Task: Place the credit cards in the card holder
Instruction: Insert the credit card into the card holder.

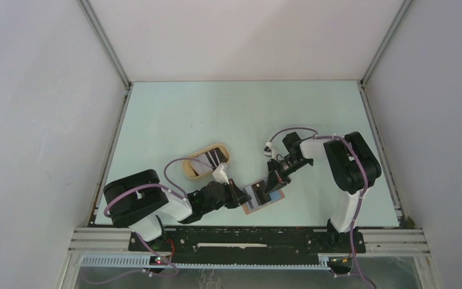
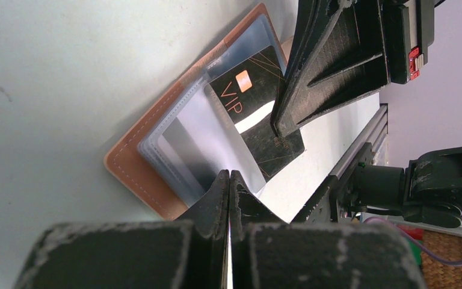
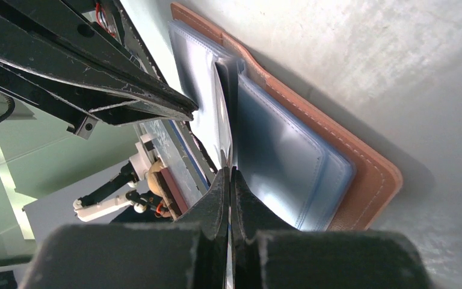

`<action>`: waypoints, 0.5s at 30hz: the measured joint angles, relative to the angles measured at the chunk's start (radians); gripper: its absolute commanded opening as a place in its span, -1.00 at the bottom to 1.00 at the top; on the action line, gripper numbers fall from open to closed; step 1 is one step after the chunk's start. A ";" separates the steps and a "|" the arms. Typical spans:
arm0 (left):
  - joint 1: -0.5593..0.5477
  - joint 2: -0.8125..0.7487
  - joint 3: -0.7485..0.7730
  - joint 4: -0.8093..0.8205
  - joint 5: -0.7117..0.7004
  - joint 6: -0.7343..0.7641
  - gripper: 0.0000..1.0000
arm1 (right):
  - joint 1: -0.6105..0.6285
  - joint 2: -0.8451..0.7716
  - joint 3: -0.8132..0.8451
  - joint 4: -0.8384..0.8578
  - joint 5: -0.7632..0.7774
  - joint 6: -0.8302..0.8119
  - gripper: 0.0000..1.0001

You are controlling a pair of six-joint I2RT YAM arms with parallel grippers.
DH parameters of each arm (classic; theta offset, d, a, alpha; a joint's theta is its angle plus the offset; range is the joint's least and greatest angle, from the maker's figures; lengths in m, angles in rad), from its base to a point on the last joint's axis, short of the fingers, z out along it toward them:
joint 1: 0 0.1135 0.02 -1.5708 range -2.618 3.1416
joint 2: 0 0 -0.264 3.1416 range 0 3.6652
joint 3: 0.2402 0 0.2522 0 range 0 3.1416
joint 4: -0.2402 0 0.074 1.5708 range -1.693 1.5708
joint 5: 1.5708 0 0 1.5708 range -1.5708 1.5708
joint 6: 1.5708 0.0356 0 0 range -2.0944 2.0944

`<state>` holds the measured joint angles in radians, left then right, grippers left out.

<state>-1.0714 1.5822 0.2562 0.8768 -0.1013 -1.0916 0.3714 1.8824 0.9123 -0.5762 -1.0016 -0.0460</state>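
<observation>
A black card (image 2: 258, 105) marked VIP is lying at a slant on the open card holder (image 2: 126, 165), one end over a clear sleeve (image 2: 198, 144) and the other end sticking out past the holder's edge. It is not yet sitting fully in a pocket. The holder itself is lying spread open and flat on the table (image 1: 216, 114), close to the near edge, between the two arms.

The right tool (image 2: 278, 127) is clenched to a point and is coming down onto the card's far half. Whether it is pinching the card's edge or only pressing on its face, I cannot tell. The left tool (image 2: 229, 180) is also clenched, holding nothing, and its tip is hovering at or resting on the sleeves at the holder's opposite side, probably to pin the holder in place.

Farther out, more cards (image 1: 212, 158) are waiting in a tan oval tray (image 1: 186, 167) beyond the left arm.

The step in hand looks like seating this first card. The next move is calling for a slide along the sleeve's length, with the card's leading edge going under the sleeve's lip and the holder kept from skidding; after that, the tray cards are needing the same treatment.
</observation>
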 measured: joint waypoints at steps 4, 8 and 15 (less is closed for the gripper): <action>0.000 0.001 0.000 0.001 0.000 0.000 -1.00 | 0.006 0.001 0.002 0.001 -0.003 0.000 -1.00; 0.000 0.002 0.000 0.002 0.000 0.000 -1.00 | 0.012 0.010 0.010 -0.004 -0.003 0.000 -1.00; 0.000 0.003 0.000 0.002 0.001 0.001 -0.99 | 0.038 0.014 0.021 -0.006 -0.003 0.000 -1.00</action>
<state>-1.0714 1.5856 0.2562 0.8787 -0.1005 -1.0908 0.4095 1.8961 0.9329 -0.5819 -1.0042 -0.0460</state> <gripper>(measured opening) 0.005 0.007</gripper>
